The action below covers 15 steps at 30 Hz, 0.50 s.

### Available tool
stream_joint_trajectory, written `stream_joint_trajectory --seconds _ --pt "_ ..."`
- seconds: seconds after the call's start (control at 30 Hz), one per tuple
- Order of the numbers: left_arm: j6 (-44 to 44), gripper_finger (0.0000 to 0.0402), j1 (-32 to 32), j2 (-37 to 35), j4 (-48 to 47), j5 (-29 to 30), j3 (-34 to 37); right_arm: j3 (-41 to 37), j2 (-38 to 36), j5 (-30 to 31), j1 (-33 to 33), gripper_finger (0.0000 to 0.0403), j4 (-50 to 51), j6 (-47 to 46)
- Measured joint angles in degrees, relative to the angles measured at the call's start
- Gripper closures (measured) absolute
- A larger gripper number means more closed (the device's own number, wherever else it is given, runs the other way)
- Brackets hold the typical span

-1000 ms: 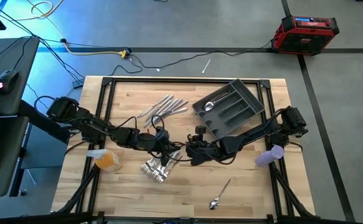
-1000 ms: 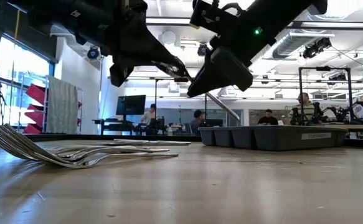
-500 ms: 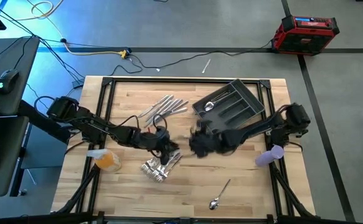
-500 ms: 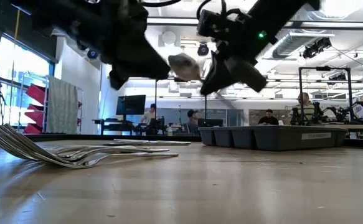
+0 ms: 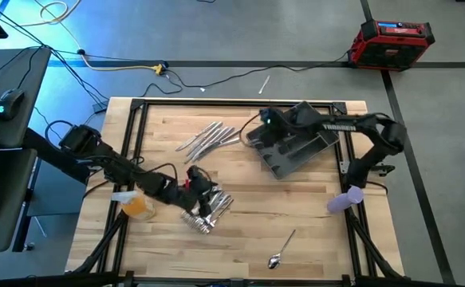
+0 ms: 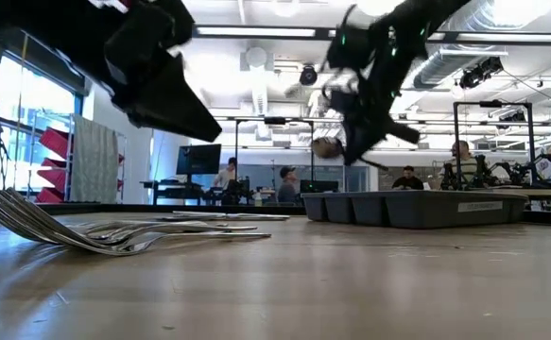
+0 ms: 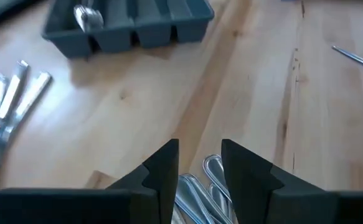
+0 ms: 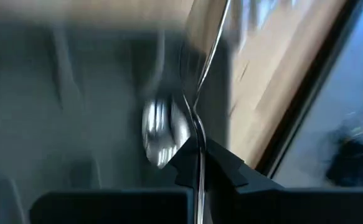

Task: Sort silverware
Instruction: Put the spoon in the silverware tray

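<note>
High view first: we see the wooden table (image 5: 168, 247), with wide bare board along its near edge. On its far right part sits the grey tray (image 5: 316, 147); one spoon (image 7: 88, 17) lies in an end compartment. Our right gripper (image 5: 265, 121) hangs over the tray's left end, fingers pressed together on a thin spoon (image 8: 197, 93). Our left gripper (image 5: 202, 194) hovers with fingers spread over the pile of forks (image 5: 204, 215). Knives (image 5: 208, 137) lie beside the tray, another spoon (image 5: 282, 249) apart near the front edge.
</note>
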State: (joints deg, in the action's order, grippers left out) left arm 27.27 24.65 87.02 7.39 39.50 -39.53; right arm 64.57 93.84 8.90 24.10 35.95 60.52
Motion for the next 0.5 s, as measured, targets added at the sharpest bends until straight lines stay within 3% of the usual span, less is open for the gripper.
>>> stream_joint_trajectory --seconds 0.2,0.5 --pt "-1.05 0.0298 1.28 0.22 -0.22 6.18 -0.02 5.41 7.7 -6.12 6.81 0.0402 9.73 2.96" --pt "-1.6 0.0298 1.21 0.24 -0.31 7.57 0.0 13.81 16.08 -0.45 9.2 0.0403 11.77 4.5"
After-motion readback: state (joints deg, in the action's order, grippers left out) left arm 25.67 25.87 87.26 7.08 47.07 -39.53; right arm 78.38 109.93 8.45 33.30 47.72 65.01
